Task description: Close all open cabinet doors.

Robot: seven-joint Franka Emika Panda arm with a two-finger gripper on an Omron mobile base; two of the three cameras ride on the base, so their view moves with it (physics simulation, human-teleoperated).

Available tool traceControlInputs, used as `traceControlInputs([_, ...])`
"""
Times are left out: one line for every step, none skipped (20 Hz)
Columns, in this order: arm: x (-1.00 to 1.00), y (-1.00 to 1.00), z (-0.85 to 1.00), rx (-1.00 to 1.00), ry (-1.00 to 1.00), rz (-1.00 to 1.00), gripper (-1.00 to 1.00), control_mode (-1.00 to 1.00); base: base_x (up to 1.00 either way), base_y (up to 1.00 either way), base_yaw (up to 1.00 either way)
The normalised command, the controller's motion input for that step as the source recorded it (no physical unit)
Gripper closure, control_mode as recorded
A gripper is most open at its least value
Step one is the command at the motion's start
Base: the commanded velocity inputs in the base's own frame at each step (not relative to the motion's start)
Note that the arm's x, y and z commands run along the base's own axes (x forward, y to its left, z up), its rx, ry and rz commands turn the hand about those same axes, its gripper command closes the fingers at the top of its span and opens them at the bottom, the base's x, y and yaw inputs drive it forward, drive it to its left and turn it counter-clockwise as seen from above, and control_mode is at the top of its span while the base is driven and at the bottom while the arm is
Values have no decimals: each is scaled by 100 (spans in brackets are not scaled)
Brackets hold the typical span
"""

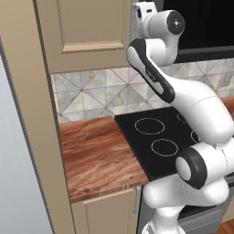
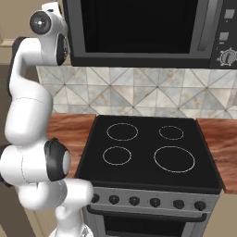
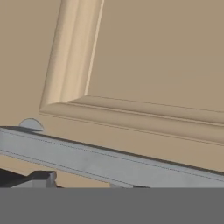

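Note:
A beige cabinet door (image 1: pixel 82 27) with a recessed panel hangs above the counter at the upper left, left of the microwave. My arm reaches up to its right edge, where the white hand (image 1: pixel 142 11) sits at the top of the left base view. Seen from the hand, the same door (image 3: pixel 153 52) is very close, and its silver bar handle (image 3: pixel 109 162) crosses low in the picture. My gripper (image 3: pixel 83 181) is open right at that handle, with one dark fingertip (image 3: pixel 41 177) showing below it. Whether the door sits fully flush I cannot tell.
A black cooktop (image 2: pixel 148 148) lies below, with oven knobs (image 2: pixel 148 201) along its front. The black microwave (image 2: pixel 139 28) hangs over it. Wooden counter (image 1: pixel 96 155) runs left of the stove, a tall beige side panel (image 1: pixel 27 114) bounds it, and a lower cabinet door (image 1: pixel 109 212) is beneath.

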Motion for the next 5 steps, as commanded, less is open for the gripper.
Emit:
traceControlInputs([64,41,0,-8,0,-5,-100,-100,0,0,0])
traceControlInputs([71,41,0,-7,0,-6,-100,-100,0,0,0])
traceControlInputs([74,41,0,-7,1,-6,-100,-100,0,0,0])
traceControlInputs([79,39,0,-5,3,-6,-100,-100,0,0,0])
traceControlInputs([82,39,0,-4,4,-7,-100,-100,0,0,0])
